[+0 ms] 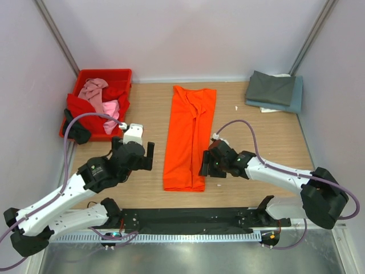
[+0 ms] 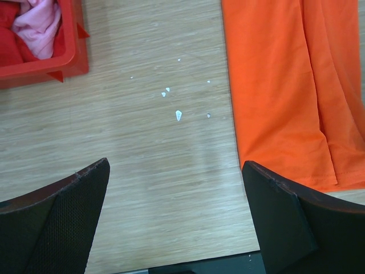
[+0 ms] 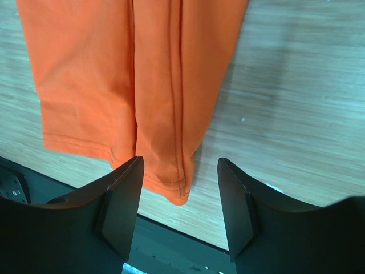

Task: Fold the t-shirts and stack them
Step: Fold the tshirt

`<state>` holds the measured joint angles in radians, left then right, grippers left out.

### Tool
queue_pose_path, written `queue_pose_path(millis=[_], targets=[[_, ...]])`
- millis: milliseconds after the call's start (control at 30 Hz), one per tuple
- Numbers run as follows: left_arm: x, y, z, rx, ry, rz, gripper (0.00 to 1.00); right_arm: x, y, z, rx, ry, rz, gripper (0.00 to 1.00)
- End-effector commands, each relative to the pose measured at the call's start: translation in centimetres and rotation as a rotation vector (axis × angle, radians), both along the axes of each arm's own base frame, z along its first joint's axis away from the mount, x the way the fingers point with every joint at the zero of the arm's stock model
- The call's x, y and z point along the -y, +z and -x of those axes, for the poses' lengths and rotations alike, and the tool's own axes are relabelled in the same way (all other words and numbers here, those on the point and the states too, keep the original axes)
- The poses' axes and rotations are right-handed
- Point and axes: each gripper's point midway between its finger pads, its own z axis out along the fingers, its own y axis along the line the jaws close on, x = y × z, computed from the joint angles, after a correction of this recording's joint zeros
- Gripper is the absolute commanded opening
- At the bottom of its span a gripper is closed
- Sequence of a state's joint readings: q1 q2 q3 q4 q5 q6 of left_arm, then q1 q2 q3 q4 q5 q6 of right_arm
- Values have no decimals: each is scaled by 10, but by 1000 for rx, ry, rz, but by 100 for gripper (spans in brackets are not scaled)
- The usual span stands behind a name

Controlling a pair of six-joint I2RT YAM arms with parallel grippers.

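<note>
Top external view: shows a long bright orange cloth t-shirt (image 1: 188, 137), folded lengthwise into a narrow strip, lying flat mid-table on the pale wooden tabletop (image 1: 148, 108), near hem toward the arm bases. Puts the left gripper (image 1: 145, 158) near the strip's left edge but apart from it, and the right gripper (image 1: 206, 162) at its near right corner. Also shows a folded dark grey t-shirt (image 1: 271, 87) stacked on a slate blue t-shirt (image 1: 296, 97) far right, and a pink t-shirt (image 1: 100, 94) and red t-shirt (image 1: 77, 108) heaped in a rigid red plastic crate (image 1: 85, 77) far left.

Left wrist view: left gripper (image 2: 177, 211) released, jaws spread wide over bare wood. Orange strip (image 2: 279, 85) just right of the right finger, not between the jaws.

Right wrist view: right gripper (image 3: 179, 194) with jaws apart, straddling the near right hem corner (image 3: 171, 188), not clamped.

Looks like the hem pickup for the crosswise fold. Slide the left gripper right onto the near left corner first. Pinch all layers at both corners, lift evenly, carry the hem toward the collar, keep edges aligned.
</note>
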<state>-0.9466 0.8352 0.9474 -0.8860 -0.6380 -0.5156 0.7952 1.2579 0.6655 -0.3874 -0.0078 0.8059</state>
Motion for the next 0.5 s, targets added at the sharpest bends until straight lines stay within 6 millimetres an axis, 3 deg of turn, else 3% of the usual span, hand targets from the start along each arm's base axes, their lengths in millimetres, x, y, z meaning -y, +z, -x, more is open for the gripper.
queue_pose_path(millis=[0, 467], targets=[[-10, 7, -3, 40, 48, 7, 100, -8, 4, -4, 37, -33, -8, 60], [-15, 7, -3, 43, 66, -10, 100, -30, -5, 21, -2, 35, 2, 55]])
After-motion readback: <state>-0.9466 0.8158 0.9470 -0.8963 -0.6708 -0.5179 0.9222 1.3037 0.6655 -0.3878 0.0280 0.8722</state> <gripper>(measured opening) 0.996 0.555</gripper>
